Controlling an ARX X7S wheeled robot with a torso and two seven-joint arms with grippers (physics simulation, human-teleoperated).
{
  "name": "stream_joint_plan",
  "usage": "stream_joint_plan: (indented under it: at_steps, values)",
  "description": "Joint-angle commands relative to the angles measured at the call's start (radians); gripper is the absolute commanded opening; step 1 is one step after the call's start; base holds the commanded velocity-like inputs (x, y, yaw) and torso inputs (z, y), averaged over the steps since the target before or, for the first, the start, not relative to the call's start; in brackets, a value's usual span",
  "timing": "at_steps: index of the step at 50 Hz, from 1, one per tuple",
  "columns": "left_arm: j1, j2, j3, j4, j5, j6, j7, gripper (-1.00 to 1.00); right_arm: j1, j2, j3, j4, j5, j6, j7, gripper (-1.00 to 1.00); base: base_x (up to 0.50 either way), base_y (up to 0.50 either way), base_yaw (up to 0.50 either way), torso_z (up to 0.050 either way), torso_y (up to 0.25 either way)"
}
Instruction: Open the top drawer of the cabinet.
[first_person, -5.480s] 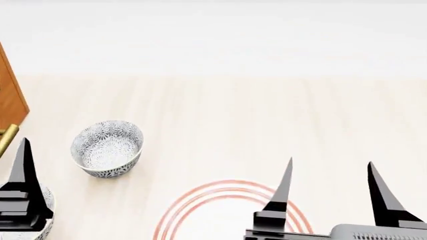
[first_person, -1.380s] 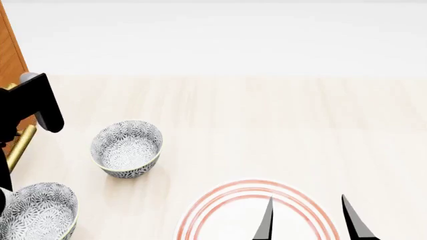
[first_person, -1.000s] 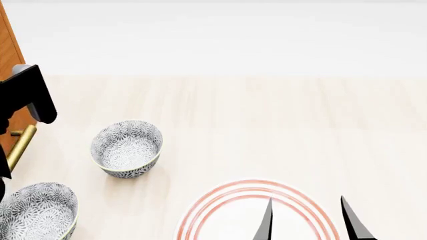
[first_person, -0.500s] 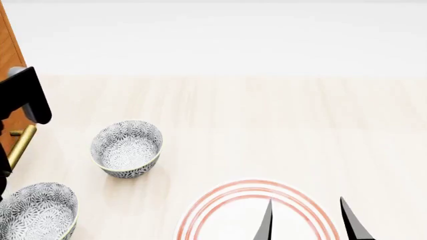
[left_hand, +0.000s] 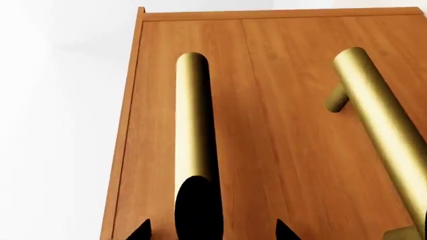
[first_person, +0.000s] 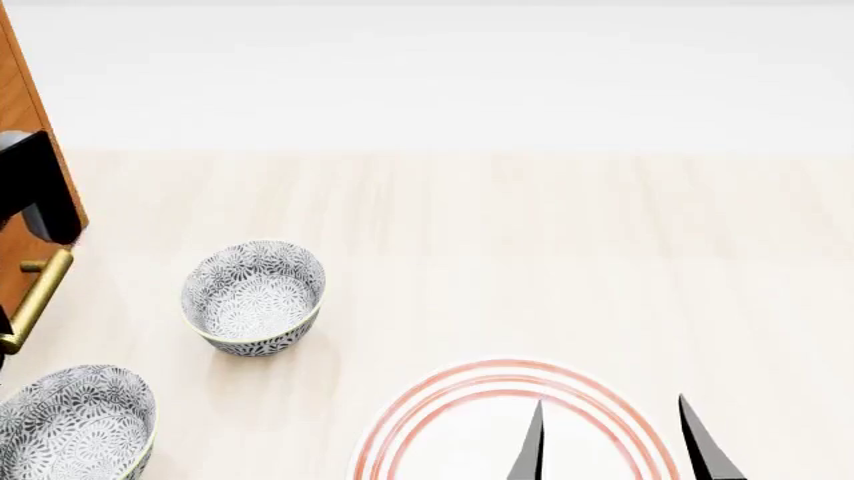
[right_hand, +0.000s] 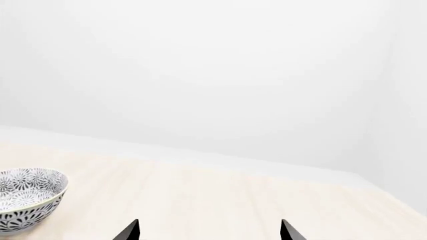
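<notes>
The cabinet (left_hand: 300, 150) fills the left wrist view as an orange-brown wooden front with two brass bar handles. The top drawer (left_hand: 157, 125) lies beside the cabinet's outer edge, and its handle (left_hand: 192, 115) runs straight between the tips of my left gripper (left_hand: 211, 232). That gripper is open, one tip on each side of the bar and neither touching it. A dark patch covers the bar's near end. The other drawer's handle (left_hand: 377, 125) sits alongside. In the head view the cabinet (first_person: 16, 110) is at the far left, partly behind my black left arm (first_person: 34, 190). My right gripper (first_person: 614, 450) is open and holds nothing.
Two patterned bowls (first_person: 254, 295) (first_person: 74, 425) stand on the pale wooden table near the cabinet. A white plate with red rings (first_person: 441, 420) lies under the right gripper (right_hand: 209, 232). One bowl (right_hand: 27, 197) also shows in the right wrist view. A brass handle (first_person: 34, 300) juts out below my left arm.
Over the last second and a half my left arm has slid leftward toward the cabinet front, uncovering more of the brass handle below it. The right gripper, bowls and plate stay put.
</notes>
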Motion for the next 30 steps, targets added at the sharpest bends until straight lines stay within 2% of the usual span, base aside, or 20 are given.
stream_joint_plan:
  at_steps: [1, 14, 22, 30]
  values:
    - [-0.002, -0.021, 0.007, -0.004, 0.001, 0.017, -0.005, -1.00, 0.000, 0.003, -0.003, 0.004, 0.001, -0.004, 0.002, 1.00, 0.00, 0.00, 0.00, 0.000, 0.000]
    - [-0.013, -0.033, 0.008, 0.078, 0.015, -0.015, 0.003, -1.00, -0.001, 0.009, -0.003, -0.001, 0.007, -0.004, 0.004, 1.00, 0.00, 0.00, 0.00, 0.000, 0.000]
    - [-0.017, -0.092, 0.020, 0.296, 0.044, -0.106, 0.058, -1.00, -0.003, 0.011, -0.005, -0.004, 0.012, -0.003, 0.005, 1.00, 0.00, 0.00, 0.00, 0.000, 0.003]
    - [-0.025, -0.117, 0.044, 0.426, 0.077, -0.156, 0.087, -1.00, -0.001, 0.013, -0.007, -0.009, 0.016, 0.002, 0.006, 1.00, 0.00, 0.00, 0.00, 0.000, 0.004]
